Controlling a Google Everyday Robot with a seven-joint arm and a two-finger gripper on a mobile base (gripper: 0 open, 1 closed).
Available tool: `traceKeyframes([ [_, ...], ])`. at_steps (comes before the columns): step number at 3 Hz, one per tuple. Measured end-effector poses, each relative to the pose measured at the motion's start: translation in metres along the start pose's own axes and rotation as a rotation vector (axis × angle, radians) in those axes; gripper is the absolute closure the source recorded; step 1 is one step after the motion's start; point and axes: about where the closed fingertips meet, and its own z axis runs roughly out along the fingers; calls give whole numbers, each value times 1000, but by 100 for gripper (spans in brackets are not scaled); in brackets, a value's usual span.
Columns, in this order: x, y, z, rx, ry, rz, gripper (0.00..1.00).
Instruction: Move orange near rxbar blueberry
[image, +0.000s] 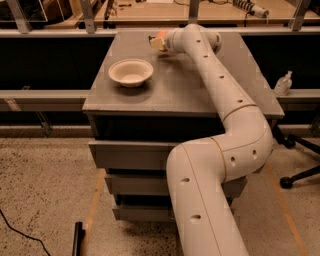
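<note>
The orange shows only as a small orange patch at the far middle of the grey table top, right against my gripper. My gripper sits at the end of my long white arm, which reaches across the table from the front right. The gripper's tip points left, just behind and to the right of the bowl. The rxbar blueberry is not visible; it is hidden or out of view.
A cream-white shallow bowl stands on the table's left half. The table is a grey drawer cabinet. A clear pump bottle stands on a ledge to the right. A chair base is on the floor at the right.
</note>
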Motion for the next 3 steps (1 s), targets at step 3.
traceKeyframes([
  [3, 3, 0, -2, -11, 9, -9, 0],
])
